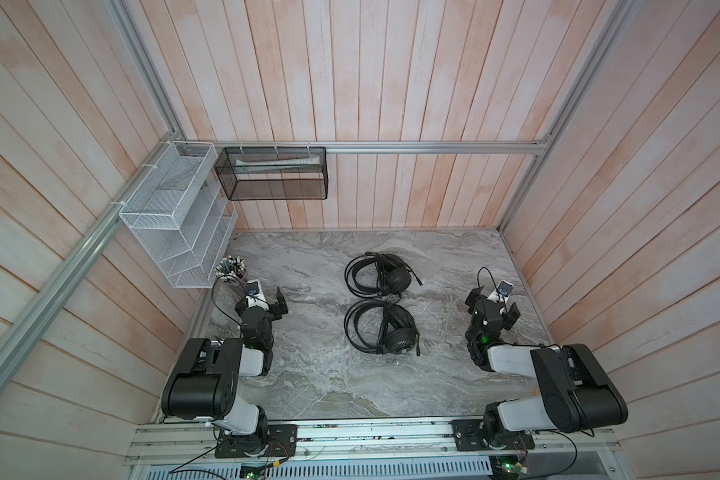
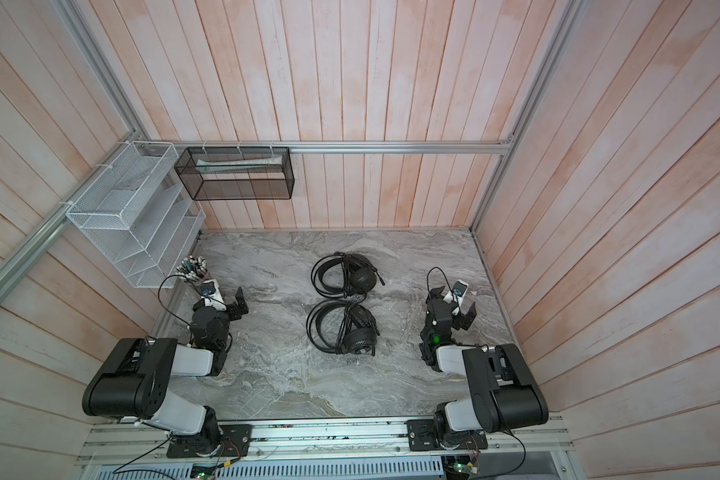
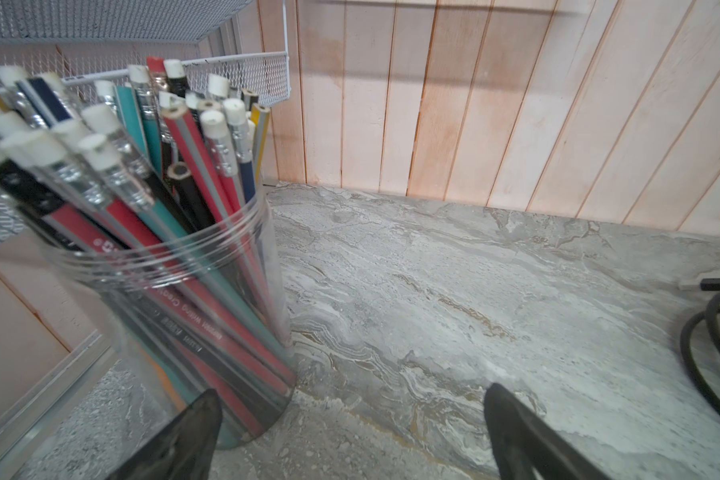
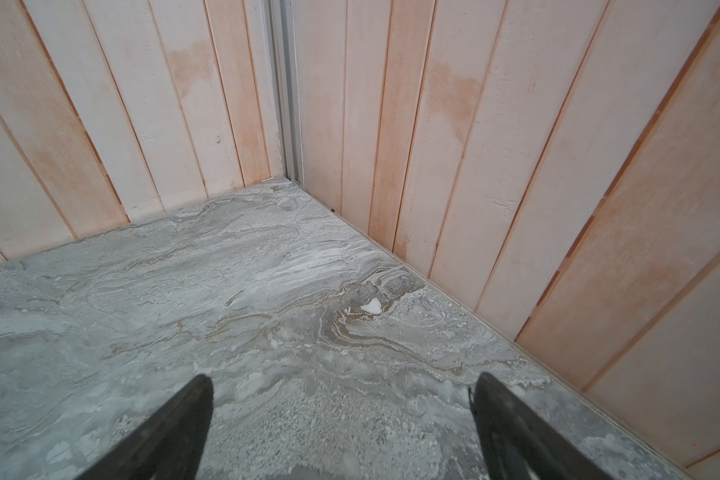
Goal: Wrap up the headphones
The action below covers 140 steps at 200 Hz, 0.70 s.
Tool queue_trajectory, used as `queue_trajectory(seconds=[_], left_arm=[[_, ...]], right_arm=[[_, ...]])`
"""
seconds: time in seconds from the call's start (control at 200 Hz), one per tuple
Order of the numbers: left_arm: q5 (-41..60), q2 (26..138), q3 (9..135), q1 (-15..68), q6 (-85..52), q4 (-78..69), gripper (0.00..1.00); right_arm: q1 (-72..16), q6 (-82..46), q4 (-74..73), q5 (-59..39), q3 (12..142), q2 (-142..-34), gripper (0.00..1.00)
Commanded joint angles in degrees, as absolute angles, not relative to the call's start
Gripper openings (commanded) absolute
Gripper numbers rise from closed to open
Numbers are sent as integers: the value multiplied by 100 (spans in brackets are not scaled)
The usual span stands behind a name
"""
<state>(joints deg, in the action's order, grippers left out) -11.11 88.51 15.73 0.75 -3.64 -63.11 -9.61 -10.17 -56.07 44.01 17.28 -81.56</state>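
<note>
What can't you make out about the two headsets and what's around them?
Far headset and near headset, both top views: cables too thin and tangled with the headbands to trace their ends.
Left wrist view: a black loop, cut off by the frame edge; which headset's, cannot tell.
Right wrist view: neither headset shows.
Black mesh basket, both top views: pale object inside, screened by mesh, unidentifiable.
</note>
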Motion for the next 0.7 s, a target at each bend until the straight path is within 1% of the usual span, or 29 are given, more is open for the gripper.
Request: queue_trajectory(seconds=[0.0,0.12,0.175,0.325,0.43,0.565,0.695], left_arm=[[-1056,8825,1572,52,-301,-6521,99],[-1070,8833,1574,74,-290,-6524,99],[-1072,8833,1578,73,-290,-6524,99],[-1072,8836,1580,70,-290,-6523,99],[-1079,8833,1574,71,-292,-6520,99],[-1072,8835,1575,71,-290,-6517,99],[-1072,8834,1579,75,-290,-6520,98]], right_arm=[[-941,-899,-5927,4403,1723,-8235,98],[-945,-680,-6693,4359,1558,-8536,99],[-940,-728,-6377,4278,1718,-8565,99],[-947,-544,-6332,4038,1863,-8709,98],[-943,-210,-6507,3347,1833,-8784,98],[-841,-295,-6255,3073,1944,-8811,99],[-767,-323,-6327,2864,1880,-8770,99]])
